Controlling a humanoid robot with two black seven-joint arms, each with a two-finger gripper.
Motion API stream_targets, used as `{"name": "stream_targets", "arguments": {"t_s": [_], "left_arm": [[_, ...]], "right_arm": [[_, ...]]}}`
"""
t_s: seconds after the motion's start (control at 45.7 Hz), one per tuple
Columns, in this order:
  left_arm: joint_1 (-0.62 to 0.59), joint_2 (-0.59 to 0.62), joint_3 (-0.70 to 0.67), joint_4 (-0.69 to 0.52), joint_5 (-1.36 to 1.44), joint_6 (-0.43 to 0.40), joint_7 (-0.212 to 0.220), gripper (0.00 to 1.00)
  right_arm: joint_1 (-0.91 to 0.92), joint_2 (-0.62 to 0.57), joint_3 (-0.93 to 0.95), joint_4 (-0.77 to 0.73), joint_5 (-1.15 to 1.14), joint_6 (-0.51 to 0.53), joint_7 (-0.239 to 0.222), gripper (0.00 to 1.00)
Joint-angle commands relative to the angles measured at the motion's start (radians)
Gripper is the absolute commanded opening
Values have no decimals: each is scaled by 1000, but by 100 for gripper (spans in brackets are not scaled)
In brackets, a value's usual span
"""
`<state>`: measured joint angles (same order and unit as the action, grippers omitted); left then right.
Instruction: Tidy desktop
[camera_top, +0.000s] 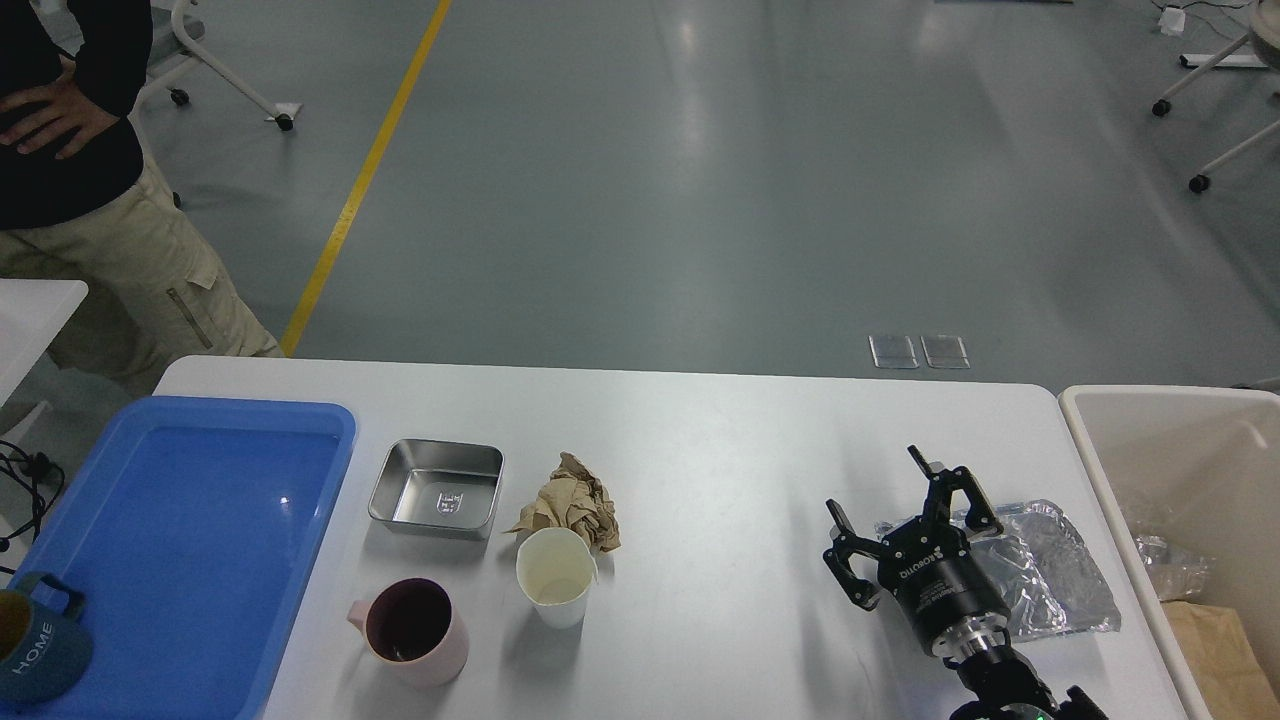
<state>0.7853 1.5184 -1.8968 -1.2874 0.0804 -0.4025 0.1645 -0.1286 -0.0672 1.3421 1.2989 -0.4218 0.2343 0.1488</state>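
Observation:
The white desktop (700, 440) fills the lower part of the head view. On it lie a crumpled brown paper ball (570, 510), a white paper cup (555, 577), a pink mug (412, 630), a steel square dish (437, 500) and a crinkled clear plastic bag (1050, 575). My right gripper (880, 490) is open and empty, above the table at the bag's left edge. My left gripper is out of view.
A blue plastic tray (200, 540) lies at the left with a dark blue "HOME" mug (35, 650) at its near corner. A beige bin (1180, 480) with trash stands at the right. A person (80, 200) stands beyond the table's far left corner.

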Motion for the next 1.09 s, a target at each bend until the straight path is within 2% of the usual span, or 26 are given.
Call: {"name": "stream_targets", "arguments": {"t_s": [0.0, 0.066, 0.372, 0.81, 1.073], "left_arm": [[0, 36, 38, 20, -105, 11, -71, 97], [0, 31, 42, 19, -105, 40, -91, 97], [0, 34, 64, 19, -108, 188, -77, 97], [0, 49, 58, 4, -119, 165, -94, 97], [0, 20, 58, -23, -119, 177, -135, 97]], "right_arm": [[9, 6, -1, -3, 0, 0, 0, 100], [12, 7, -3, -4, 0, 0, 0, 100], [23, 1, -1, -7, 0, 0, -2, 100], [18, 20, -37, -4, -20, -10, 0, 100], [7, 20, -32, 2, -20, -10, 0, 100]]}}
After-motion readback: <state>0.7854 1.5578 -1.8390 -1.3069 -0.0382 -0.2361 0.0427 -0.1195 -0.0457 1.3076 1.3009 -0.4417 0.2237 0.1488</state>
